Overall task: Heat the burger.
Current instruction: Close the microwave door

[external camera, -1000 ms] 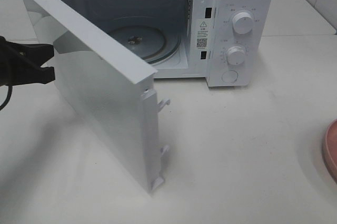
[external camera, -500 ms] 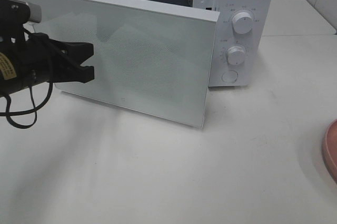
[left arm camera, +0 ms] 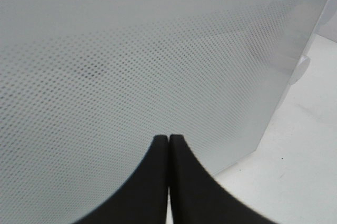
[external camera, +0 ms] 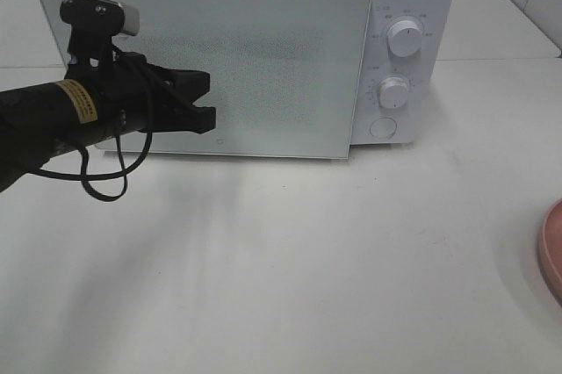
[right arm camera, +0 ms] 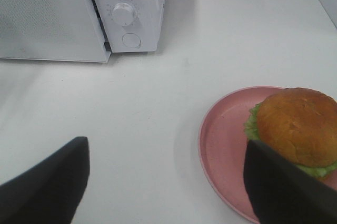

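Microwave [external camera: 263, 49]: white, at 12 o'clock on the table [external camera: 351, 286]; its door [external camera: 263, 67] lies almost flat against the front, two dials at its right side.
Left gripper [external camera: 209, 102]: black jaws pressed together, holding nothing, tips at the door glass toward 9 o'clock.
Right gripper [right arm camera: 166, 182]: jaws wide apart, nothing between them, above the table.
Burger [right arm camera: 297, 126]: on the pink plate [right arm camera: 221, 145], at 3 o'clock, well apart from the microwave.
Burger and right gripper: one jaw is in front of its edge; contact cannot be told.
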Tool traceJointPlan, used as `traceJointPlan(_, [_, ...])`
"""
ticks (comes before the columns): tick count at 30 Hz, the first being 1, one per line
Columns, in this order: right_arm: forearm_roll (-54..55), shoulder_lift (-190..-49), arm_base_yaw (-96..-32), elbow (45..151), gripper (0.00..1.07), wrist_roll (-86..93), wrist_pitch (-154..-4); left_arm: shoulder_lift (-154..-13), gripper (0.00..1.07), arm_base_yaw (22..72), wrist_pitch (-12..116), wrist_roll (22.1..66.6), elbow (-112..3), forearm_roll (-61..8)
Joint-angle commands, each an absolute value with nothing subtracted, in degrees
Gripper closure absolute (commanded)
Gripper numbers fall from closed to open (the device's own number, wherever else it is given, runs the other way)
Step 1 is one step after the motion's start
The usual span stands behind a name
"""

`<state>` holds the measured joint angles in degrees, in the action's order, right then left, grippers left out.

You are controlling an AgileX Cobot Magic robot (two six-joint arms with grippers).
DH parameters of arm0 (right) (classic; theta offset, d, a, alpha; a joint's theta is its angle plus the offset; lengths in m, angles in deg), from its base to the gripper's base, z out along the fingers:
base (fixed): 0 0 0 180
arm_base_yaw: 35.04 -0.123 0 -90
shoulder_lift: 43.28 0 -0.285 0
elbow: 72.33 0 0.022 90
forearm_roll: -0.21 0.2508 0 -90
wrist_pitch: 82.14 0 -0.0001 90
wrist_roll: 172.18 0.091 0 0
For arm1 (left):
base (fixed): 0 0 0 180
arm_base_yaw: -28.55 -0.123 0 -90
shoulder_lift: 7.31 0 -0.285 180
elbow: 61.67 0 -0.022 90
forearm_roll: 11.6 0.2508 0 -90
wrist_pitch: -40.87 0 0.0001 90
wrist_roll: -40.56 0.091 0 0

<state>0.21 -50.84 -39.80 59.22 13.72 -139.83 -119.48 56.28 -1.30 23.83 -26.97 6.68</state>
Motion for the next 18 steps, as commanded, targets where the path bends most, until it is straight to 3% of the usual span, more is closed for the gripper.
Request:
traceJointPlan(1, [0.21, -49.24, -39.51, 59.04, 0.32, 13.03, -139.49, -120.29, 1.07, 57.26, -1.12, 24.29, -28.86, 5.48])
traceJointPlan(18, [0.21, -49.24, -39.51, 59.04, 0.32, 13.15, -139.49, -126.25, 1.07, 59.78, 6.44, 24.69, -41.92, 3.36])
